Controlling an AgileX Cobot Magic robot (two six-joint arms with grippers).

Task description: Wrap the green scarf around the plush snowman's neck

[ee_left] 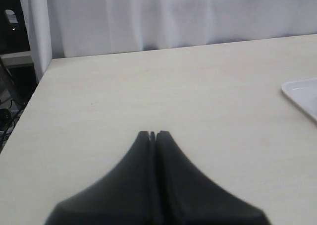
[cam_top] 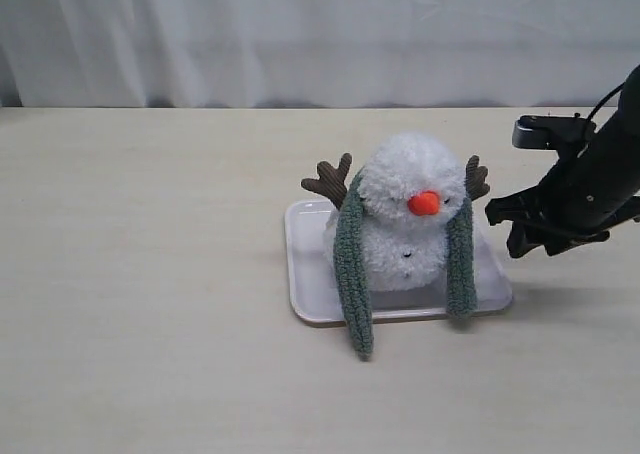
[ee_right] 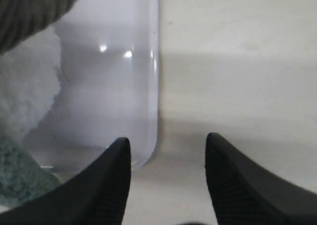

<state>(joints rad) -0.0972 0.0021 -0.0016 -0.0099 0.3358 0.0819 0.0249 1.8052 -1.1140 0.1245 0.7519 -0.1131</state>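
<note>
A wide pale table point(cam_top: 150, 274) filled the room in front of me, with a white curtain point(cam_top: 300, 34) hanging along its far edge. To the right of the middle lay a shallow white tray point(cam_top: 305, 274). On it sat the plush snowman point(cam_top: 410, 189), upright and facing me.

The green scarf point(cam_top: 352, 274) passed behind the snowman at the neck point(cam_top: 372, 206), and its two ends hung down the front, one on each side of the body, not crossed. The end on my left ran over the tray's front rim and onto the table. The end on my right stopped at the rim.

The right gripper point(cam_top: 505, 229) hovered just beside the tray's right edge, near the snowman but apart from it. Its fingers point(ee_right: 116, 185) stood apart with only the tray corner and bare table showing between them, and they held nothing.

The left gripper point(ee_left: 152, 134) was over bare table, well away from the toy. Its fingers were pressed together with nothing between them.

The snowman's brown branch arms point(cam_top: 328, 181) stuck up on either side of its head. The orange nose point(cam_top: 425, 203) pointed my way.
</note>
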